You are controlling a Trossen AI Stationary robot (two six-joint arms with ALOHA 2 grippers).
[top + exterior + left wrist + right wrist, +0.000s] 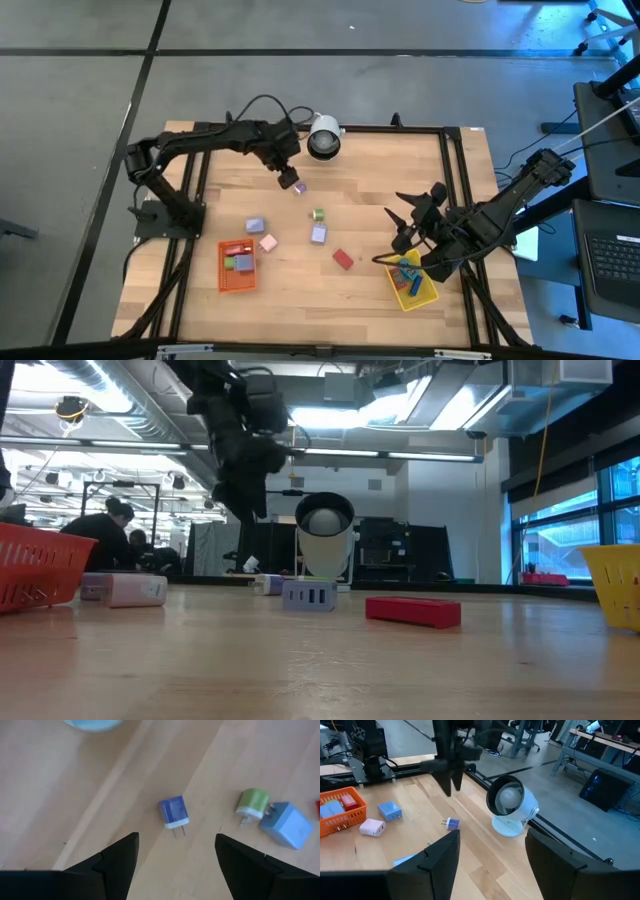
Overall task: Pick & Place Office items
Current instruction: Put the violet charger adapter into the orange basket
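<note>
The office items are small plug-like blocks on the wooden table. A blue one [174, 812] lies flat, prongs toward my left gripper [175, 856], which hangs open above it [291, 180] without touching. A green piece [253, 802] and a light blue piece [287, 825] lie beyond. A lilac block [319, 234], a red one [343, 259], a pink one [267, 242] and a blue-lilac one [255, 226] rest mid-table. My right gripper [403, 222] stays open and raised at the right, above the yellow tray [424, 295].
An orange tray [225, 283] with a few pieces stands near the front left. The yellow tray holds several pieces too. A white round device [323, 137] on a stand sits at the far edge, close behind my left gripper. People sit in the room beyond [110, 530].
</note>
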